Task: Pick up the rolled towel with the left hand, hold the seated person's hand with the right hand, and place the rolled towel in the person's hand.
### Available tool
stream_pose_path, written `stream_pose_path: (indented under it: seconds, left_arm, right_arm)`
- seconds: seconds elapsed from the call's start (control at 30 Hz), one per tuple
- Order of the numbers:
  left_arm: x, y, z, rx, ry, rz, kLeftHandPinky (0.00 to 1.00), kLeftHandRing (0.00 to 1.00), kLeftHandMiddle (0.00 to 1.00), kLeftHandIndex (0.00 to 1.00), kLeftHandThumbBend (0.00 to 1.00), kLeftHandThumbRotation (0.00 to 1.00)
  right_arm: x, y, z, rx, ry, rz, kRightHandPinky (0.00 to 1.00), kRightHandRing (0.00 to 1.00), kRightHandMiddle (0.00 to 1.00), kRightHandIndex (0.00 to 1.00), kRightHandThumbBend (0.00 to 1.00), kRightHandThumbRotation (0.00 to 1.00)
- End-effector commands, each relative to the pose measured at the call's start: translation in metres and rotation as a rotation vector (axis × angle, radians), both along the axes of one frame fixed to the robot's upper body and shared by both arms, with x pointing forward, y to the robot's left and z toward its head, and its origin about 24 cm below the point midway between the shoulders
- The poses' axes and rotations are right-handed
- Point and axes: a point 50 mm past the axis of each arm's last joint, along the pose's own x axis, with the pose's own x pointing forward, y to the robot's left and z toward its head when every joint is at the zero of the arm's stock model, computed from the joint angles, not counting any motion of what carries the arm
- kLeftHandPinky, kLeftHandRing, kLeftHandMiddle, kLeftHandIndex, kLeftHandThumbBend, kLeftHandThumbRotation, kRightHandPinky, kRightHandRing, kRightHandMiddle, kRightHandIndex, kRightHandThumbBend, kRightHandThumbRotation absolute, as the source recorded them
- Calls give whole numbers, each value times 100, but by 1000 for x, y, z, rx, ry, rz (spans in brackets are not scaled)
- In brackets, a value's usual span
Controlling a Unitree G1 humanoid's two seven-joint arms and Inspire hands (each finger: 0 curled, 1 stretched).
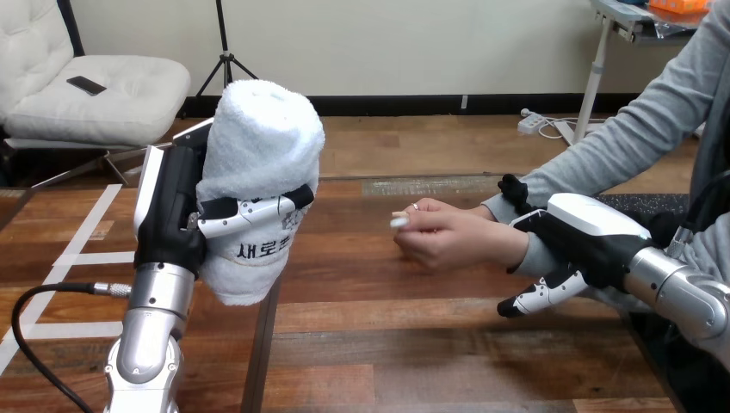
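Observation:
A white rolled towel (262, 142) stands upright in my left hand (172, 215), lifted above the left edge of the wooden table (405, 344). The hand's fingers and thumb curl round the towel's lower half. The person's hand (443, 237) reaches in from the right, loosely curled and hovering low over the table's middle. My right hand (590, 228) is at the person's wrist. Its fingers lie over the top of the grey sleeve cuff and its thumb sticks out on the near side. A gap of table separates the towel from the person's hand.
The table's left edge (258, 361) runs just under the towel. The person's forearm (620, 146) slants down from the upper right. Bare wood lies in front of both hands.

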Motion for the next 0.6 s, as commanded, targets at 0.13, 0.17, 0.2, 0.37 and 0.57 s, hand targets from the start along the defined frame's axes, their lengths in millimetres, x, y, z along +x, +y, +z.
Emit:
stream_pose_path:
  seconds: [0.13, 0.17, 0.2, 0.37, 0.57]
  left_arm:
    - [6, -1, 20, 5, -89, -6, 29, 33, 39, 40, 60, 0]
    - [6, -1, 20, 5, -89, -6, 29, 33, 39, 40, 60, 0]
    - [6, -1, 20, 5, -89, -6, 29, 33, 39, 40, 60, 0]
    - [6, -1, 20, 7, -92, -5, 29, 33, 39, 40, 60, 0]
    - [6, -1, 20, 4, -93, -7, 30, 33, 39, 40, 60, 0]
  right_arm:
    - [4, 3, 10, -6, -51, 16, 51, 57, 62, 62, 89, 34]
    - [4, 3, 10, -6, -50, 16, 51, 57, 62, 62, 89, 34]
    - [5, 3, 10, -8, -49, 16, 51, 57, 62, 62, 89, 34]
    - [5, 3, 10, -9, -45, 14, 50, 57, 62, 62, 89, 34]
    - [5, 3, 10, -9, -44, 15, 50, 57, 62, 62, 88, 34]
